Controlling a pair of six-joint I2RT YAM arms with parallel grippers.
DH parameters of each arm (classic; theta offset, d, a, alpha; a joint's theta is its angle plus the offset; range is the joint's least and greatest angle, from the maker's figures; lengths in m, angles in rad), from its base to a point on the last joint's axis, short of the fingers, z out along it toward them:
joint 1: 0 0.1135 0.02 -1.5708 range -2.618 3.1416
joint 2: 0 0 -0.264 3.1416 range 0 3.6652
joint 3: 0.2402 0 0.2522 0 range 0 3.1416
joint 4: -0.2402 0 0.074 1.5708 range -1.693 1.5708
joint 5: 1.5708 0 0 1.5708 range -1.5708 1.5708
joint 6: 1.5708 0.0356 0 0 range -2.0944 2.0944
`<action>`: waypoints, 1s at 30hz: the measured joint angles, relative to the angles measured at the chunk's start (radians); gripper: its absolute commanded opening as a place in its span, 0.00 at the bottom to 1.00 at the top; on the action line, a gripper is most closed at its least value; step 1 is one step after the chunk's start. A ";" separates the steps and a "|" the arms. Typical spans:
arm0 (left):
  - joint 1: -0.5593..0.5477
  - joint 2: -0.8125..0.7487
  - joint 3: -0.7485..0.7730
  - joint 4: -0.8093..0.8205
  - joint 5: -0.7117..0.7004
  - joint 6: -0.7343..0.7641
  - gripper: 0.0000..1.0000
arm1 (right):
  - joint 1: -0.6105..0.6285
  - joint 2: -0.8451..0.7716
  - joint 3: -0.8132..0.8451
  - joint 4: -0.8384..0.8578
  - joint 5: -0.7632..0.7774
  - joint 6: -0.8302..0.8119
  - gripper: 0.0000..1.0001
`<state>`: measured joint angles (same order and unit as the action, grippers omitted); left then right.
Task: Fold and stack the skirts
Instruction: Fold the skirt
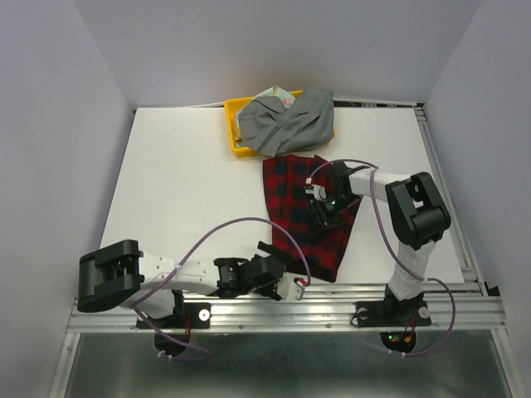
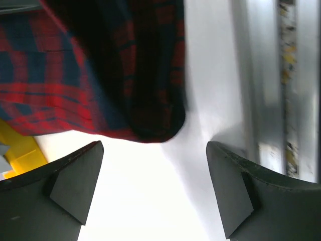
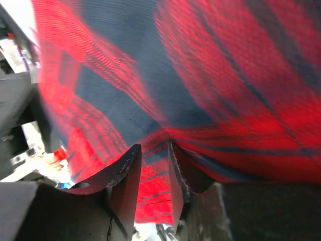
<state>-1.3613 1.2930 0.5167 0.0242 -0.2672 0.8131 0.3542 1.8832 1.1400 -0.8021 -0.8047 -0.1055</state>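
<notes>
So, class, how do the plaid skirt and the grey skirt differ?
The plaid skirt is red-and-black checked; the grey skirt is plain. The plaid skirt lies flat on the table; the grey skirt is bunched over the yellow tray. The right gripper is closing on the plaid skirt, not the grey skirt. Both are cloth.

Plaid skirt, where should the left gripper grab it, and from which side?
Probably the near corner of the plaid skirt, coming in low from the robot's side with the open left gripper. That corner lies flat and free; the right gripper is closing on the middle.
</notes>
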 measured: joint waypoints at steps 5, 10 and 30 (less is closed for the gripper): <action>-0.008 0.062 -0.032 0.187 -0.113 0.051 0.99 | -0.003 0.058 -0.011 0.005 0.007 0.006 0.30; -0.043 0.117 -0.031 0.288 -0.155 0.066 0.99 | -0.003 0.059 -0.011 0.007 0.009 0.011 0.29; -0.103 0.283 0.069 0.427 -0.171 -0.006 0.86 | -0.008 0.059 -0.032 0.025 0.013 0.016 0.28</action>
<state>-1.4647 1.5757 0.5861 0.4511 -0.4377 0.8070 0.3466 1.9423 1.1084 -0.7769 -0.7914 -0.0891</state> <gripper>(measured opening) 0.985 0.283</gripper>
